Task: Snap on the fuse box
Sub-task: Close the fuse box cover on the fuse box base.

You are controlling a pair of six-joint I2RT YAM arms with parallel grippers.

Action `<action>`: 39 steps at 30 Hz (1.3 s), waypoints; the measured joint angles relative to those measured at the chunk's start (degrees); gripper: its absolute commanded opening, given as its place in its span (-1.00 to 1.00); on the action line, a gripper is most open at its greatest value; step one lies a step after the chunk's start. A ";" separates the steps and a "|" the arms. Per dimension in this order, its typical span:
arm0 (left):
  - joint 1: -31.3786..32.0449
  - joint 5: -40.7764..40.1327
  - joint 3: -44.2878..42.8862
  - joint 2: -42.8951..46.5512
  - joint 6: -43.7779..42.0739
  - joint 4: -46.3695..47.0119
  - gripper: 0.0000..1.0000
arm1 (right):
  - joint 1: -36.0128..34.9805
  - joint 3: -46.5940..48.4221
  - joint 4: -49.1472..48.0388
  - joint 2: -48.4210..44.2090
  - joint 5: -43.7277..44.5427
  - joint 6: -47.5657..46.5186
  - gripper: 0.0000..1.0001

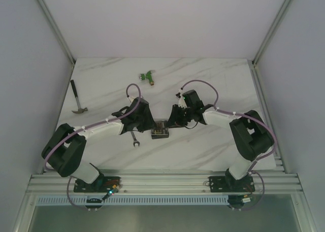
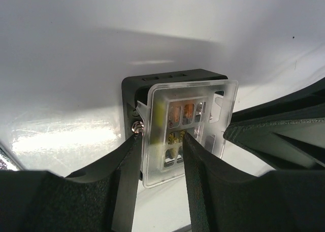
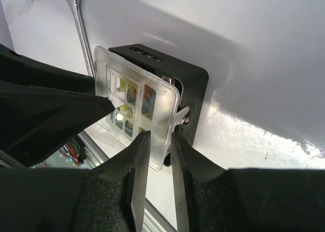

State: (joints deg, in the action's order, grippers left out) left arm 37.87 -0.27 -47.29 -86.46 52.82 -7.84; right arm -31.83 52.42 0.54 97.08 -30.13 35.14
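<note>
Not seated yet: left claw (image 2: 161, 139) and right claw (image 3: 159, 137) each pinch the clear plastic lid (image 2: 193, 92), steadying it askew over the small black square fuse box (image 2: 133, 87) for snapping.

1. Your right gripper (image 3: 160, 138) comes up from the bottom of the shot, and its two fingers pinch the near edge of the clear lid (image 3: 133, 102).
2. That lid isn't seated. It sits tilted in front of the black fuse box (image 3: 192, 82), with a gap showing on the right side.
3. You can see yellow and orange fuses (image 3: 131, 91) through the plastic.
4. The left gripper (image 3: 100, 92) pokes in from the left. One dark finger touches the front of the lid and the other runs behind its edge.
5. There's a wrench (image 3: 80, 31) lying flat on the white table (image 3: 254, 44) up top left, just beside the box.
</note>
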 measured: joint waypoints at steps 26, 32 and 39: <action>0.46 0.48 0.02 0.81 0.09 0.07 -0.11 | -0.42 1.97 1.64 1.36 2.51 -0.48 -0.39; 0.72 0.50 0.46 0.79 0.28 0.11 -0.11 | -0.44 1.97 1.73 1.38 2.75 -0.52 -0.39; 0.87 0.48 2.34 0.63 0.72 0.17 -0.11 | -0.55 1.97 1.55 2.32 2.75 -0.72 -0.38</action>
State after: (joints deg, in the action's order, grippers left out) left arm 38.74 0.21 -44.95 -85.82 53.54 -7.66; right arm -32.38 54.39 2.09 99.39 -27.38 34.41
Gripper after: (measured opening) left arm 0.447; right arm 0.307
